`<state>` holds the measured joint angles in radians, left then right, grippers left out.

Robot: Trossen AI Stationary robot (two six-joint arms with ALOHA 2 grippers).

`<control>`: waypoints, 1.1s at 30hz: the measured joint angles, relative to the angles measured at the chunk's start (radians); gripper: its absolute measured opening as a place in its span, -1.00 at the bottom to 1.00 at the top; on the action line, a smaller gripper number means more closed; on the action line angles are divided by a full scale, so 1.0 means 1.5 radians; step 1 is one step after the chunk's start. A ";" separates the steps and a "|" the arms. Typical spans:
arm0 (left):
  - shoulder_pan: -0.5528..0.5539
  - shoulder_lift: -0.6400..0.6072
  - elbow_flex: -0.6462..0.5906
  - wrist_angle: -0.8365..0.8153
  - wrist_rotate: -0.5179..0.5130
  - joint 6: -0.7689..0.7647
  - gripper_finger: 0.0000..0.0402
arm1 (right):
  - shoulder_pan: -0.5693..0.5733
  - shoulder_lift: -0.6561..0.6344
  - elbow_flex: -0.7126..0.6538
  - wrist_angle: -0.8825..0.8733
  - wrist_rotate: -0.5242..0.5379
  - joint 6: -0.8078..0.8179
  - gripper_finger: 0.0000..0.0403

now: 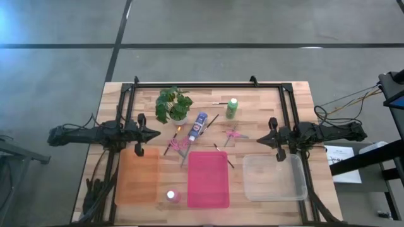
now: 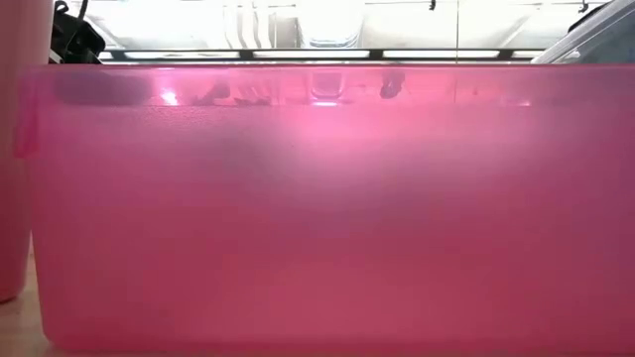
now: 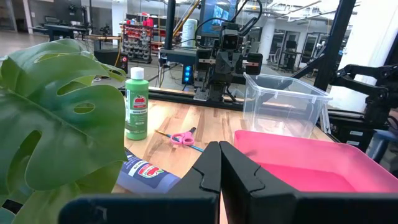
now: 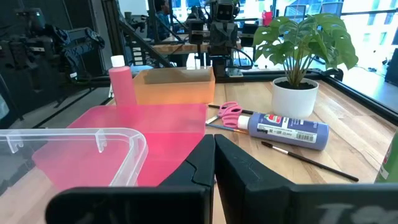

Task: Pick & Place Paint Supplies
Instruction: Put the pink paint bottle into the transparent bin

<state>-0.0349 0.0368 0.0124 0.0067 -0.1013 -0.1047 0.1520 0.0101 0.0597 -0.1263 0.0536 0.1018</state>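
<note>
The green paint bottle (image 1: 232, 107) stands upright with a white cap, at the far side of the table. The blue-and-white paint bottle (image 1: 198, 125) lies on its side near the middle. The pink-red paint bottle (image 1: 171, 196) stands upright at the near edge. One pair of pink-handled scissors (image 1: 234, 133) lies right of the blue-and-white bottle, another pair (image 1: 179, 145) lies left of it. Thin dark brushes (image 1: 223, 156) lie flat around them.

On the bench (image 1: 297, 94), an orange bin (image 1: 136, 176), pink bin (image 1: 208, 180) and clear bin (image 1: 274, 178) sit in a row; green bottle (image 1: 232, 108), blue-and-white bottle (image 1: 199, 125) and potted plant (image 1: 173, 105) lie beyond, between both arms.
</note>
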 joint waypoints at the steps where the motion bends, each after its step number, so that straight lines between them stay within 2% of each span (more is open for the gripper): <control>1: 0.000 0.000 0.000 0.000 0.000 0.000 -0.98 | 0.000 0.000 0.000 0.002 0.000 -0.011 -0.96; 6: 0.000 0.000 0.000 0.000 0.000 0.000 -0.98 | 0.000 0.000 0.000 0.033 0.000 -0.119 -0.96; 13: 0.000 0.000 0.000 0.000 0.000 0.000 -0.98 | 0.000 0.000 0.000 0.042 0.002 0.037 -0.96; 22: 0.000 0.000 0.000 0.000 0.000 0.000 -0.98 | 0.000 0.000 -0.001 0.052 -0.002 -0.008 -0.96; 27: 0.000 0.000 0.000 0.000 0.000 0.000 -0.98 | 0.000 0.000 -0.001 0.101 -0.001 -0.051 -0.96; 33: 0.000 0.000 0.000 0.000 0.000 0.000 -0.98 | 0.000 0.000 -0.001 0.156 -0.001 -0.049 -0.96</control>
<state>-0.0352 0.0368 0.0124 0.0064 -0.1013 -0.1047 0.1524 0.0101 0.0578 0.1079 0.0526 0.0290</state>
